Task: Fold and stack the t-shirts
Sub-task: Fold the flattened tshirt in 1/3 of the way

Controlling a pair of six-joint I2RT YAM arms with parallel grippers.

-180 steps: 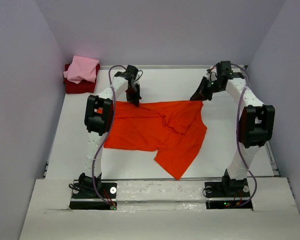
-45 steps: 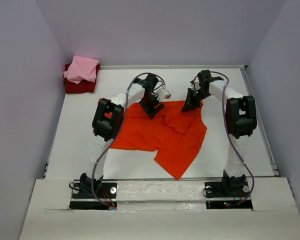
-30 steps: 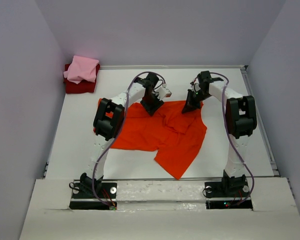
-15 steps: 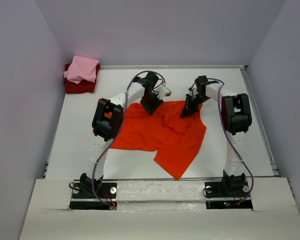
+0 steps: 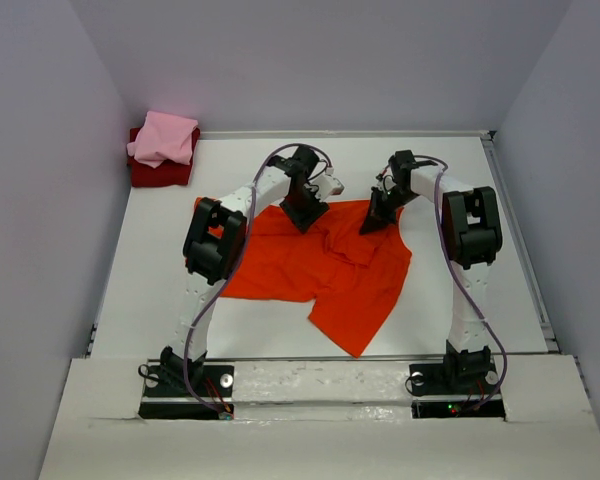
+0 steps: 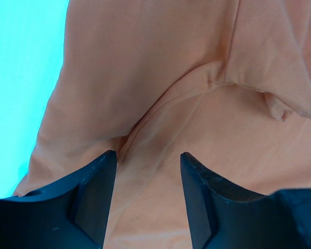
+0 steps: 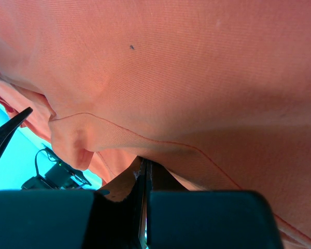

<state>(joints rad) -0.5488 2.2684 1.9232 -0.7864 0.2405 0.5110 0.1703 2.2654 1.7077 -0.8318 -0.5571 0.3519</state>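
Note:
The orange-red t-shirt (image 5: 320, 265) lies spread and rumpled across the middle of the white table. My left gripper (image 5: 306, 216) hangs over its far edge near the middle. In the left wrist view the left gripper (image 6: 147, 168) stands open, with a ridge of the orange-red cloth (image 6: 160, 104) running between its fingers (image 6: 93, 192). My right gripper (image 5: 372, 222) is at the shirt's far right corner. In the right wrist view the right gripper (image 7: 145, 171) is shut on a hem of the shirt (image 7: 160, 78). A folded light pink t-shirt (image 5: 165, 138) rests on a folded dark red t-shirt (image 5: 156, 174) in the far left corner.
Grey walls close in the table (image 5: 460, 180) on the left, back and right. Both arm bases are bolted on a white ledge (image 5: 320, 385) at the near edge. The shirt's lower flap reaches almost to that ledge.
My right gripper has shifted a little to the left and nearer, while the shirt's far right corner has stayed about where it was. The left gripper has moved to the right, its jaws now part open.

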